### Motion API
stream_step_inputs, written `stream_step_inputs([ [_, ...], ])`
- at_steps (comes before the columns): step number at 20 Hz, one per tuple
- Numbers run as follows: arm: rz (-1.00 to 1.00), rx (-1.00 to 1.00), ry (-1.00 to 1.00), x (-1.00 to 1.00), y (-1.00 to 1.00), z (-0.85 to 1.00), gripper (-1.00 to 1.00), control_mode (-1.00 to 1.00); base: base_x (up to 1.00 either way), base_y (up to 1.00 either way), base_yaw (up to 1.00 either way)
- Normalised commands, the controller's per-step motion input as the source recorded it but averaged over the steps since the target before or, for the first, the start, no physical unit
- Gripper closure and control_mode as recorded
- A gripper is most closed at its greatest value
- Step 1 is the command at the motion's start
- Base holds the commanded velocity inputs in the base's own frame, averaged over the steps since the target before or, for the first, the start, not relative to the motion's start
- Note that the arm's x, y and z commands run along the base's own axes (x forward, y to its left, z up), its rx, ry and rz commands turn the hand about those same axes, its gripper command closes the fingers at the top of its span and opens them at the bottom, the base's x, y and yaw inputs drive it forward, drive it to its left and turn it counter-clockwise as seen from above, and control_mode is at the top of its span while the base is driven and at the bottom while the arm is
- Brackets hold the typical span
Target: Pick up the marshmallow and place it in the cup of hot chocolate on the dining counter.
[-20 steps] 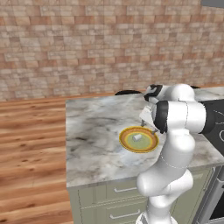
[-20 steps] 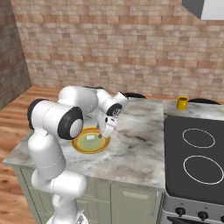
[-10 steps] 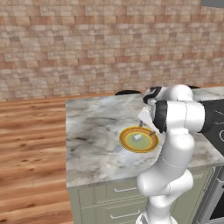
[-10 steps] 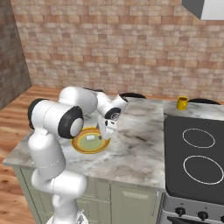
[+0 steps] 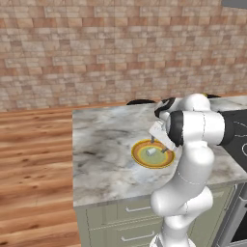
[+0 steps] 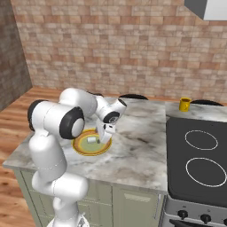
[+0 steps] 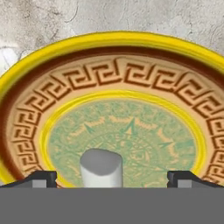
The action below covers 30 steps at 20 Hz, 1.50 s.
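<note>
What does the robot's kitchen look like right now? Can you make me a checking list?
Surface: grey-white marbled stone dining counter, with an inset black cooktop.
Job's things: tiny white soft marshmallow lies on the round yellow-rimmed patterned plate; small yellow cup of hot chocolate stands far off, behind the cooktop.
Clutter: nothing seen.
Grippers: gripper low over the plate, fingers open on either side of the marshmallow, not touching it.
Cables: nothing seen.
Surroundings: brick wall, wooden floor, sage-green cabinets.

Kitchen, brick wall (image 6: 133, 40), marble counter (image 6: 137, 146), cooktop (image 6: 197, 155)
</note>
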Motion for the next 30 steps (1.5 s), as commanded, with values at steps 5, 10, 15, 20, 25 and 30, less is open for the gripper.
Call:
stream_step_inputs([
  [5, 0.00, 0.02, 0.04, 0.00, 0.06, -0.09, -1.00, -1.00, 0.00, 0.00, 0.00],
  [10, 0.00, 0.00, 0.02, 0.02, 0.03, -0.16, -1.00, -1.00, 0.00, 0.00, 0.00],
  [15, 0.00, 0.00, 0.00, 0.01, 0.05, -0.12, -1.00, -1.00, 0.00, 0.00, 0.00],
  [20, 0.00, 0.00, 0.00, 0.00, 0.18, -0.01, -1.00, -1.00, 0.00, 0.00, 0.00],
  [25, 0.00, 0.00, 0.00, 0.00, 0.24, 0.00, -1.00, -1.00, 0.00, 0.00, 0.00],
  [30, 0.00, 0.00, 0.00, 0.00, 0.08, -0.04, -1.00, -1.00, 0.00, 0.00, 0.00],
])
